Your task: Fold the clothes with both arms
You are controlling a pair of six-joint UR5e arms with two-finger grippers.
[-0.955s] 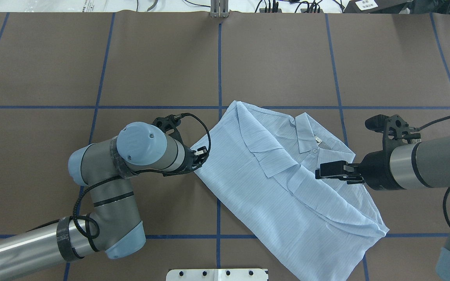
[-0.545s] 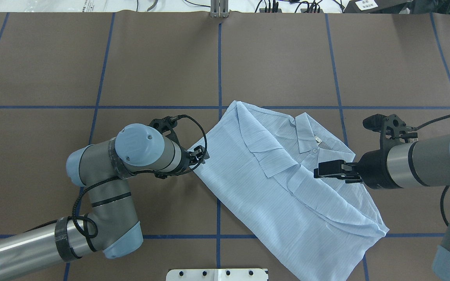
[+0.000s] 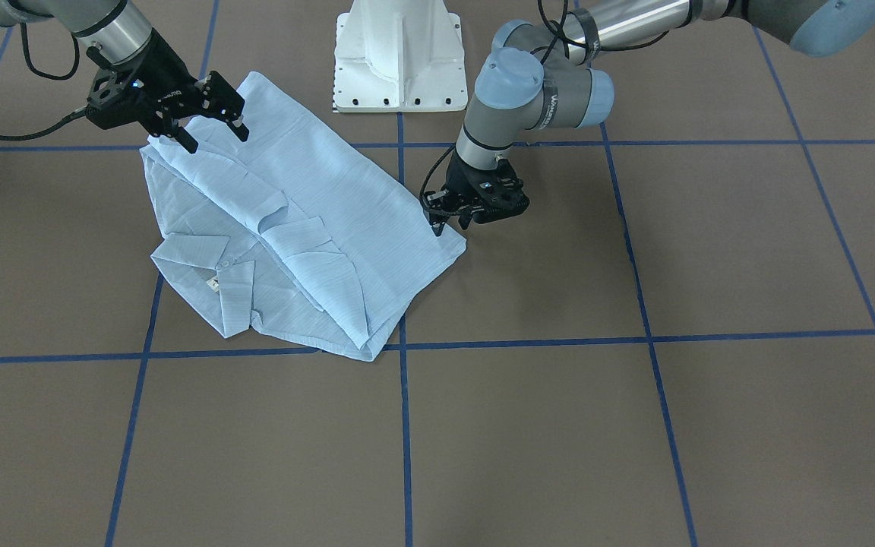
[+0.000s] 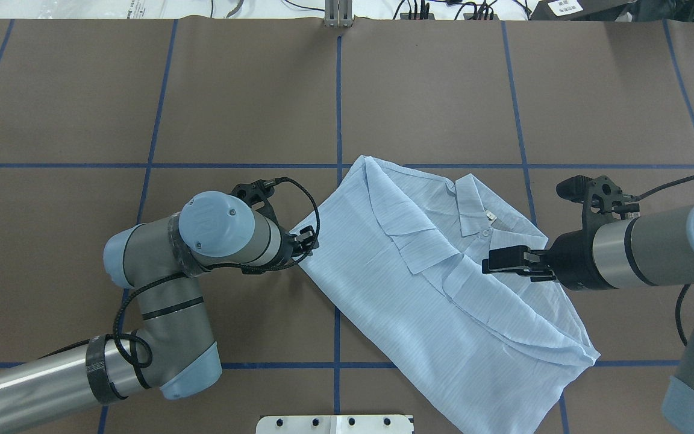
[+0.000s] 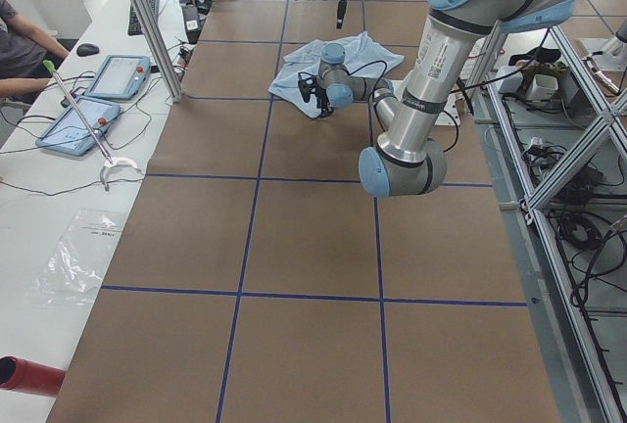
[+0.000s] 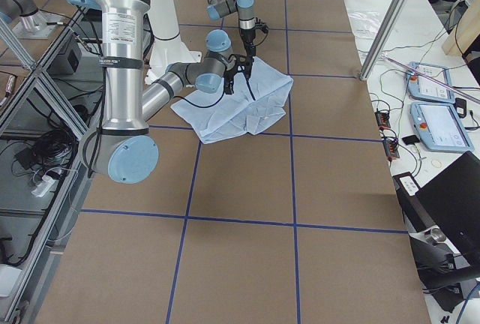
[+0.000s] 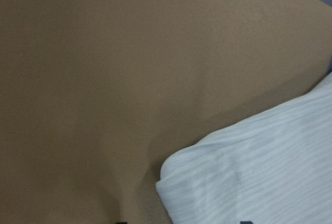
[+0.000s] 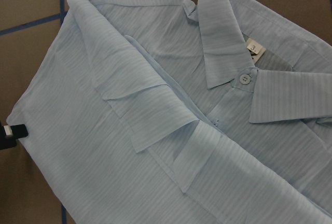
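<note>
My shirt (image 4: 443, 289) lies flat on the table (image 4: 232, 90), a brown top w/ blue tape lines (image 4: 338, 108). It's on my side of the table, mostly R of the ctr line, one end reaching back toward my base (image 3: 399, 53). It's part-folded: sleeve flaps (image 4: 419, 241) are laid over the front, and the collar (image 4: 472, 202) is at the far R end. The neck label (image 8: 255, 47) shows inside the collar, w/ a white button (image 8: 244, 79) just below it.

L gripper (image 4: 309, 238) sits low at the shirt's L corner, wrist bent down. Jaws are apart: my L wrist cam has the rounded cloth corner lying btwn the two tips, which only just peek in at the bottom edge. It isn't closed on the cloth. Can't tell if either tip touches fabric.

R gripper (image 3: 213, 135) is over the shirt's R side, near the shoulder & the collar, pointing across toward the L one. Jaws are wide, nothing in them. The tips don't touch cloth. Its cam looks down on the collar, button & sleeve flaps, & catches one L finger (image 8: 13, 129) at the shirt's far edge.
</note>
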